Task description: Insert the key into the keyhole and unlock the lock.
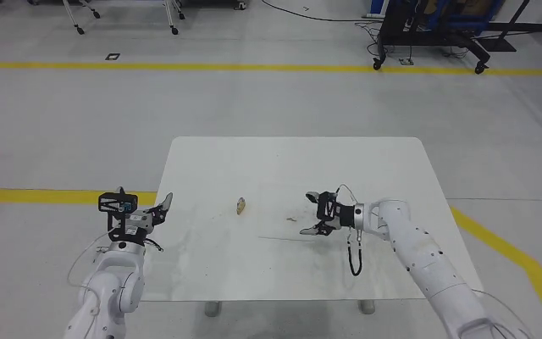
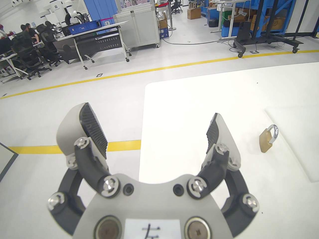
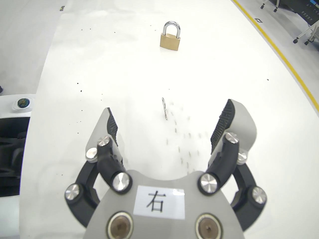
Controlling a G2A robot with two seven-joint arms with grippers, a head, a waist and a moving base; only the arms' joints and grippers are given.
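**Item 1. Right pincer** [image 3: 166, 121]. Fingers apart, nothing held. It hangs low over the near right part of the surface [image 1: 381, 169].

**Item 2. Left pincer** [image 2: 152, 125]. Fingers apart, nothing held. It is at the surface's left edge, one finger over the floor and the other over the edge.

**Item 3. Key** [image 3: 164, 108]. Small, flat, silver. It lies loose on the surface just ahead of the right pincer, in line with the gap between its fingers. The holed bow is the farther end, and the blade points back toward the pincer.

**Item 4. Padlock** [image 3: 170, 41]. Brass body, steel shackle, shackle closed. It stands upright near mid-surface, well apart from the key and between the two arms, with the shackle pointing up. The keyhole cannot be seen.

**Handling note (judgement).** The step in hand looks like picking up the key.
- The key is thin and flat, so the fingertips should go down to the surface and close across its narrow width.
- The grip should be on the bow, leaving the blade free and straight for insertion.
- A slanted hold would likely spoil alignment at the keyhole.
- The padlock is likely to slide when pushed, so the left pincer would do well to clamp its body first.
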